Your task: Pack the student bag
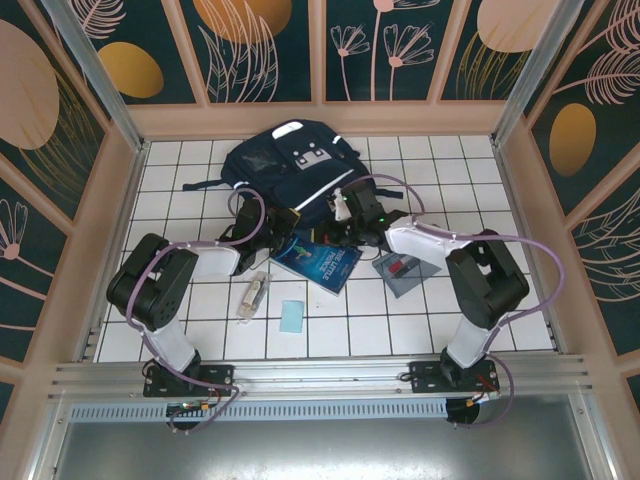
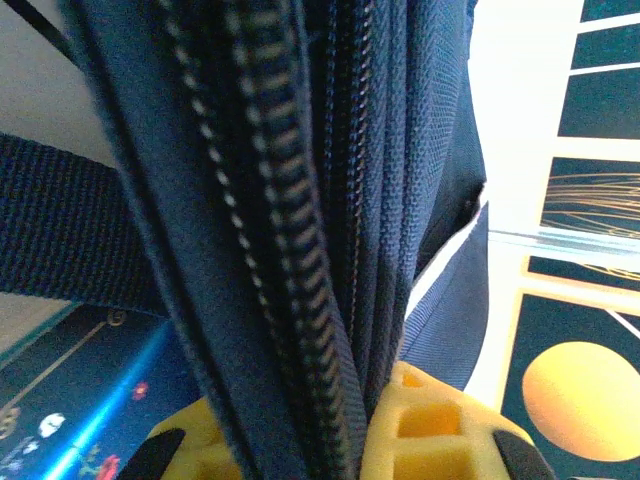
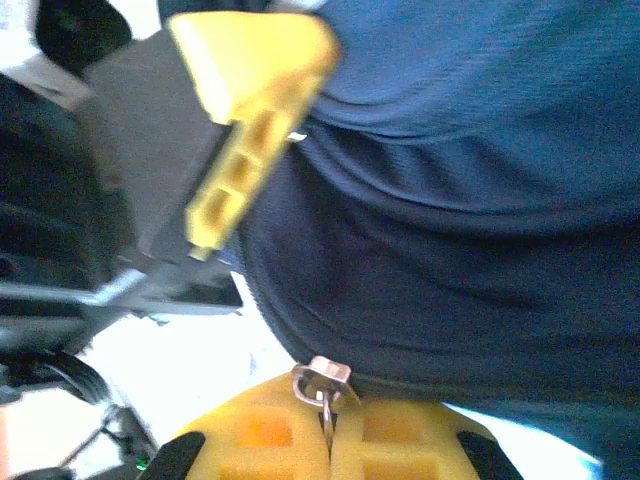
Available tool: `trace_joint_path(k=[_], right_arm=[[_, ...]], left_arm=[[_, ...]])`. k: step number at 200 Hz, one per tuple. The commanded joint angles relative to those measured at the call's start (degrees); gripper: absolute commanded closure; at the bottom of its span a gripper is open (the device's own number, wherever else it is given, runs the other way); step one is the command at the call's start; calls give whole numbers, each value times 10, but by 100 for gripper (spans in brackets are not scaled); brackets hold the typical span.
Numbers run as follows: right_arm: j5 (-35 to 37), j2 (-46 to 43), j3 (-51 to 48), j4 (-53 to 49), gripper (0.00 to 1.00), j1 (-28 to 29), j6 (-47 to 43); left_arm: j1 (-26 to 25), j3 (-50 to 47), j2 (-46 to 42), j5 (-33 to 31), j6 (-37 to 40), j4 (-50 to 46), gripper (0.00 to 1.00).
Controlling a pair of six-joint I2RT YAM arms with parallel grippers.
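While the student bag (image 1: 285,160) lies at the far middle of the tabletop (image 1: 200,330), the left hand (image 1: 283,222) and right hand (image 1: 340,207) meet its near edge. From the left wrist, the left hand (image 2: 350,430) is clamped on the soft, limp zip seam (image 2: 300,200). From the right wrist, the right hand (image 3: 330,430) pinches the zip pull (image 3: 322,375), likely the surest hold.
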Motion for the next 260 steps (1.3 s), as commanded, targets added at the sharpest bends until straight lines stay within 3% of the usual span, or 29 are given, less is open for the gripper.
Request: trace_joint_path(k=[1,45,94,112,142,197,225,256,260], right_arm=[[73,-32,-13,-164,100,-39,-98],[184,-39,13,-203,100,-107,-152],[371,18,69,-188,100,-165,-210],[390,35,80,-180,100,-184,-217],[343,4,59,-198,100,-181,-218],[192,-197,-87,-239,100,-134,-139],[130,-249,-150,-150,100,-79,-68],[84,-217,-159,-8,100,-55,-15],[75,-208,-157,9,100,-56,-10]], left_arm=[[10,-24,-37,-65,43,-21,100],[10,-19,-38,-30,84,-37,100],[10,9,-51,33,145,-71,100],[10,20,-57,56,164,-90,100],[10,52,-44,45,211,-124,100],[10,162,52,63,219,-101,100],[11,240,95,41,233,-106,100],[16,324,150,49,234,-102,100],[18,333,155,51,236,-106,93]])
